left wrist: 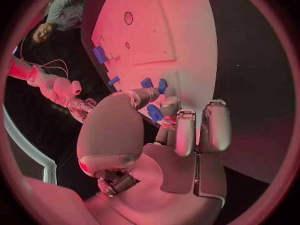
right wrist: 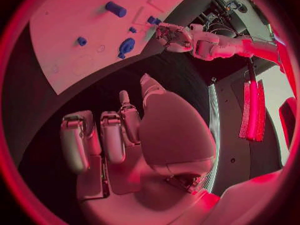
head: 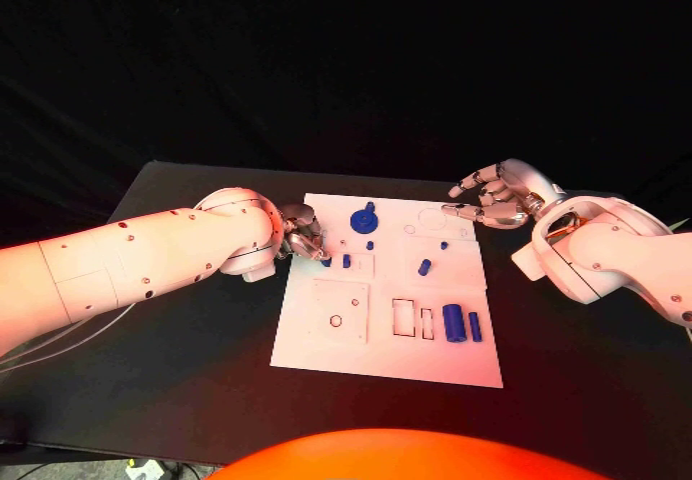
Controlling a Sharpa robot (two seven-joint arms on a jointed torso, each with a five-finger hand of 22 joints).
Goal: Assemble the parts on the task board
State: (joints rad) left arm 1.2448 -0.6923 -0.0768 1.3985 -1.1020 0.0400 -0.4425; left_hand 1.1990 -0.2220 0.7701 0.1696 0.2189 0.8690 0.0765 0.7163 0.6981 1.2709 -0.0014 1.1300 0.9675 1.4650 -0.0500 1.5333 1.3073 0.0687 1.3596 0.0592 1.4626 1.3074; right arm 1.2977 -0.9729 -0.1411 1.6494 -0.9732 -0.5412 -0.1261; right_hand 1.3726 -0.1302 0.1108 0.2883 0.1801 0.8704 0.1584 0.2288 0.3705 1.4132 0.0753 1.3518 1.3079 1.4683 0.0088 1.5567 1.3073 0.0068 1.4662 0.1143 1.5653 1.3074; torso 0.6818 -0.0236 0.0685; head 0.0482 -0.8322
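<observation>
At the far left edge of the white rectangular task board point(head: 378, 330), which lies in the middle of the black counter point(head: 577, 350), the left robot hand point(head: 300, 232) is curled down, and the left wrist view shows a small blue plastic part point(left wrist: 154, 113) pinched between its thumb and fingertips point(left wrist: 167, 108), right at the board's rim. Two more small blue pegs point(left wrist: 146, 83) stand just beyond it on the board. The step in hand looks like seating this piece into a nearby slot.

To do it well, the left robot hand should keep the pinch firm but light, so the piece does not twist. Line it up over the recess first, then lower it straight. Which recess fits it cannot be told from here, so compare the outline before pressing. Watch the neighbouring pegs, since a sideways nudge could knock them over.

The right robot hand point(head: 493, 198) hovers near the board's far right corner with its fingers spread and nothing in them. It could steady the board if it slides. Other pieces wait on the board: a round blue knob-like part point(head: 365, 221) near the far edge, a short blue peg point(head: 424, 267) in the middle, and two long blue cylinders point(head: 454, 322) lying side by side toward the near right.
</observation>
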